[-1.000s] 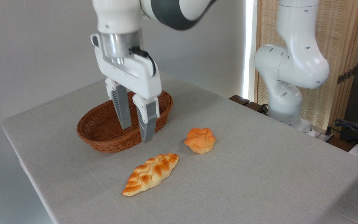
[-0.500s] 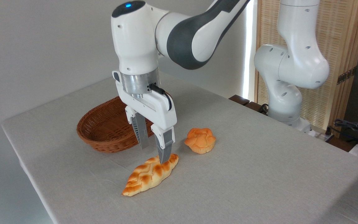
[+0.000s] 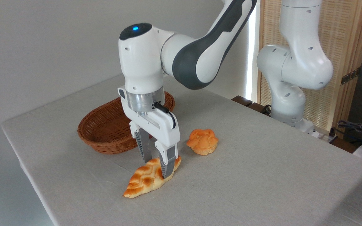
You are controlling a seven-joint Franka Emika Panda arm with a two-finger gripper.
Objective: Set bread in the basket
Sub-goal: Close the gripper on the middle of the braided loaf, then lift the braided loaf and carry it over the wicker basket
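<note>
Braided loaf (image 3: 146, 180): long golden-yellow bread with browned orange patches and pointed ends; lies flat on the table, its long axis running from lower left to upper right; the near tip points toward the front edge of the table; the far end sits under the gripper.

Gripper (image 3: 157, 169): two-finger tool pointing straight down over the upper right part of the loaf; the fingers stand wide open, one on each side of the loaf; the nearer finger (image 3: 167, 163) overlaps the loaf's front flank and reaches close to the cloth; the farther finger (image 3: 144, 147) stands behind the loaf; whether the pads already press on the crust cannot be told; the loaf is not lifted.

Wicker basket (image 3: 94, 139): oval, shallow, reddish-brown; stands behind and to the left of the loaf, apart from it; partly hidden by the wrist of the arm.

Knotted bun (image 3: 202, 142): small round orange roll; rests on the table to the right of the gripper, near the loaf's far end but not touching it.

Table (image 3: 262, 175): covered in pale grey cloth.

Arm (image 3: 187, 59): white and dark grey, with a blue light lit on the top of the wrist housing.
</note>
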